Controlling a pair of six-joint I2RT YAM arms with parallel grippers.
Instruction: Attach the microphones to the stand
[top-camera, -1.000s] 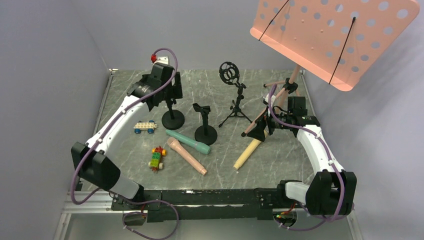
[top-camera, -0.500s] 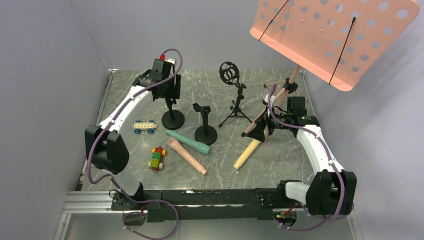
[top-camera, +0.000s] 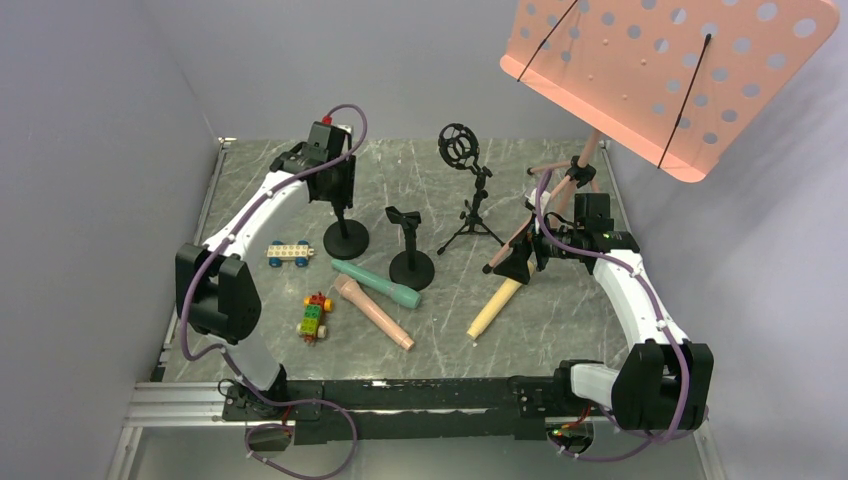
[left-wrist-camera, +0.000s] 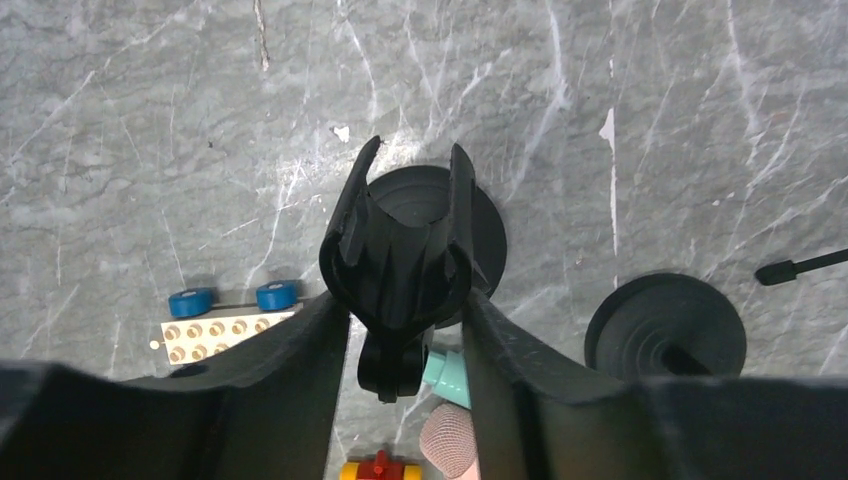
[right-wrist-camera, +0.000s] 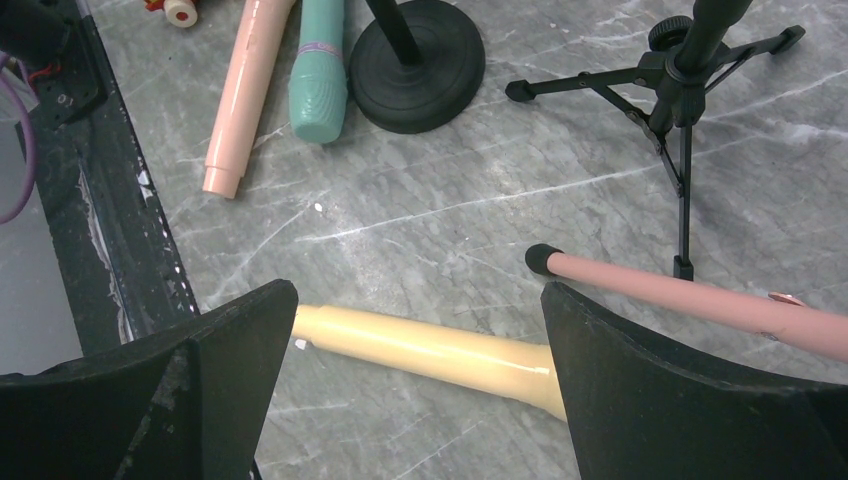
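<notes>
Marbled counter (top-camera: 400, 180). Left end effector (left-wrist-camera: 403, 310) narrowing from wide around stand clip (left-wrist-camera: 400, 240), grip unconfirmed; right end effector (right-wrist-camera: 418, 300) spread, empty; microphones (top-camera: 375, 283) unattached.

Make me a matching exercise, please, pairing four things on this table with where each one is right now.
Things:
1. teal-green microphone
2. pale yellow microphone
3. left gripper
4. tripod stand

Places:
A. fingers on either side of the left stand's clip
B. lying under the open right gripper
C. standing at the back, nothing in its ring mount
D. lying with its head next to the middle stand's round base

Pairs: 1-D, 2-B, 3-A, 4-C
</notes>
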